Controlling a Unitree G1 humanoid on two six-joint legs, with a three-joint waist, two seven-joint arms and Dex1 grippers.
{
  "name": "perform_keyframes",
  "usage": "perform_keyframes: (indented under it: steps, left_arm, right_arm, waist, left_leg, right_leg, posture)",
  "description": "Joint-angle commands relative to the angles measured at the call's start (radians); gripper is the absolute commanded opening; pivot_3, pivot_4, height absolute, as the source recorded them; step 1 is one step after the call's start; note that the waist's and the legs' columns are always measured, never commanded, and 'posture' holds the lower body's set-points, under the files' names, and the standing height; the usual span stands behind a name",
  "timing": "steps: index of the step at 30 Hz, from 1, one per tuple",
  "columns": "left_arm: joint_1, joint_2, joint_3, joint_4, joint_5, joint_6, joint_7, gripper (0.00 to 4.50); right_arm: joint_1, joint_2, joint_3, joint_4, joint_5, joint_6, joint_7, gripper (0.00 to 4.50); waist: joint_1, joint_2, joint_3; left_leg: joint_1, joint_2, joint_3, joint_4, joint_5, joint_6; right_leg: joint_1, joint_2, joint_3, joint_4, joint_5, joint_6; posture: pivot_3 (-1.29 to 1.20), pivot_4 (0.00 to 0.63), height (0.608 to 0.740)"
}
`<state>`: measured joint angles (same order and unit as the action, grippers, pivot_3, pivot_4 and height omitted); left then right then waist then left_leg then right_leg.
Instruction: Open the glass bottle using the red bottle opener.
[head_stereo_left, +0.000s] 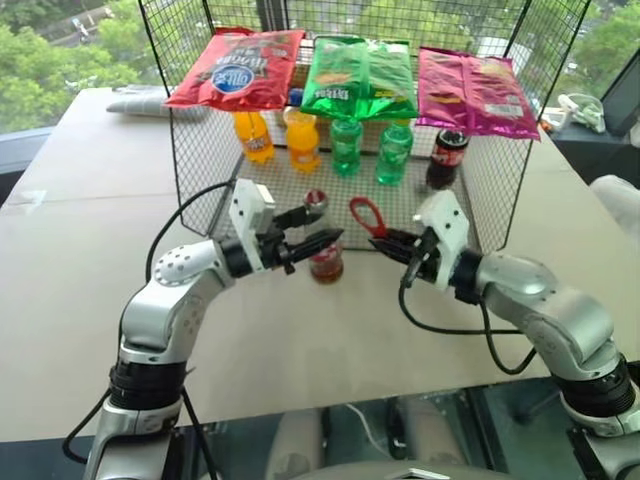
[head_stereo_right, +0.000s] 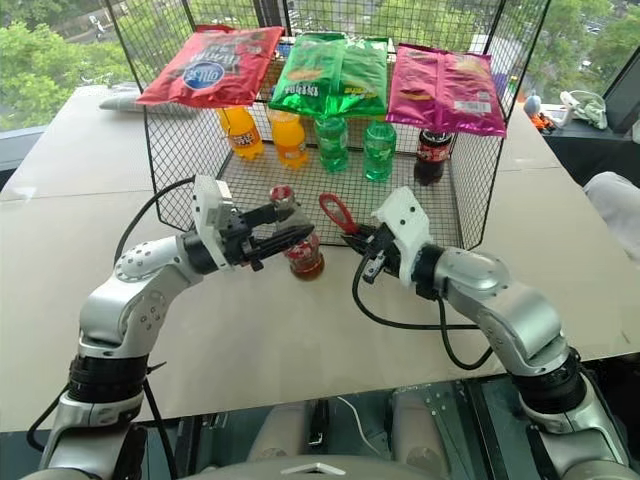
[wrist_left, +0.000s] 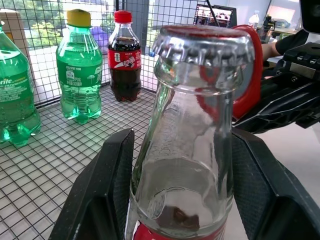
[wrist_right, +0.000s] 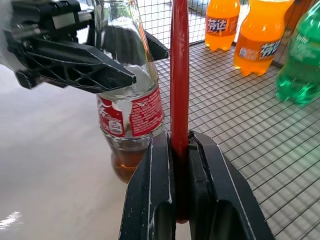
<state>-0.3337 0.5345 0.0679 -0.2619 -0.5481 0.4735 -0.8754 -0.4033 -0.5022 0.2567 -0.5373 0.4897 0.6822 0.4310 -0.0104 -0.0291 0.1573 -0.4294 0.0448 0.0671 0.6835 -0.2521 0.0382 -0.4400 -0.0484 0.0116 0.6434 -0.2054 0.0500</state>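
Red opener (head_stereo_left: 367, 214) is pinched edge-on in the right claw (head_stereo_left: 385, 238). Left claw (head_stereo_left: 315, 228) straddles the bottle (head_stereo_left: 325, 255) – fingers (wrist_left: 102, 195) closed on it, holding it; its red label's white script is unreadable.

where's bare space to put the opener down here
Bare tabletop left of the left gripper, and again right of the wire rack. Crowded: the rack's back row of bottles, and its front edge, where the glass bottle stands beside the red bottle opener.
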Motion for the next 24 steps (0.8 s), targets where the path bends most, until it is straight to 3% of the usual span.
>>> perform_keyframes:
  steps: [1, 11, 24]
  left_arm:
    - [-0.001, 0.009, -0.006, -0.016, -0.006, -0.019, -0.024, 2.14]
    - [-0.032, 0.002, -0.016, 0.015, 0.003, -0.02, -0.032, 2.14]
    - [-0.052, 0.004, -0.027, 0.039, 0.002, -0.02, -0.058, 2.14]
  right_arm:
    - [-0.039, 0.023, 0.035, 0.011, -0.137, -0.138, -0.005, 0.0]
    - [-0.063, 0.048, 0.129, 0.161, -0.55, -0.486, -0.069, 0.0]
    - [-0.038, 0.126, 0.185, 0.26, -0.855, -0.702, -0.14, 0.0]
  waist:
    - [0.0, 0.0, 0.0]
    - [0.0, 0.0, 0.0]
    - [0.001, 0.0, 0.0]
  left_leg:
    - [0.0, 0.0, 0.0, 0.0, 0.0, 0.0]
    - [0.0, 0.0, 0.001, 0.0, 0.0, 0.0]
    - [0.001, 0.0, 0.001, 0.001, 0.0, -0.001]
  right_leg:
    - [0.0, 0.0, 0.0, 0.0, 0.0, 0.0]
    - [0.0, 0.0, 0.0, 0.0, 0.0, 0.0]
    - [0.0, 0.0, 0.001, 0.0, 0.0, 0.0]
  posture:
    - [0.0, 0.15, 0.74]
    - [0.0, 0.15, 0.74]
    - [0.0, 0.15, 0.74]
